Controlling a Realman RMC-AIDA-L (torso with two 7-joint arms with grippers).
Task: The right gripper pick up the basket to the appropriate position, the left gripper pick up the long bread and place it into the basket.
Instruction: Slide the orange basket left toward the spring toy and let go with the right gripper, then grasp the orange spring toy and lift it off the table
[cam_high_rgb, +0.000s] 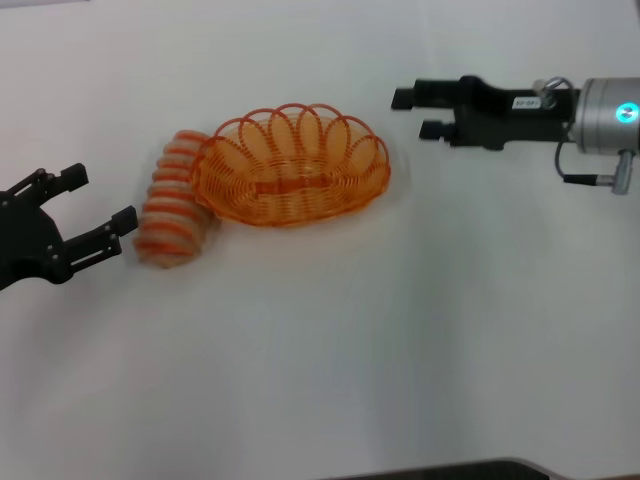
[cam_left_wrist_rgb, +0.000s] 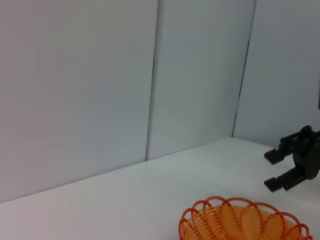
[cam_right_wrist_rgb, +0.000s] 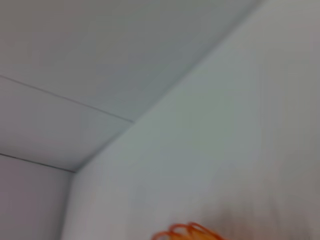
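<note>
Showing only a sliver of orange scalloped rim at its frame edge, the right wrist view hides most of the basket (cam_high_rgb: 292, 168), and the small white label on the right gripper (cam_high_rgb: 412, 113) carries marks too fine to read. That wire basket sits on the white table (cam_high_rgb: 400, 330) holding nothing, with the long bread (cam_high_rgb: 176, 200) lying outside it, touching its left end. The right gripper hovers just beyond the basket's right end with jaws apart and nothing between them, while the left gripper (cam_high_rgb: 100, 205), partly cut off by the frame, waits just left of the loaf, jaws likewise spread.
</note>
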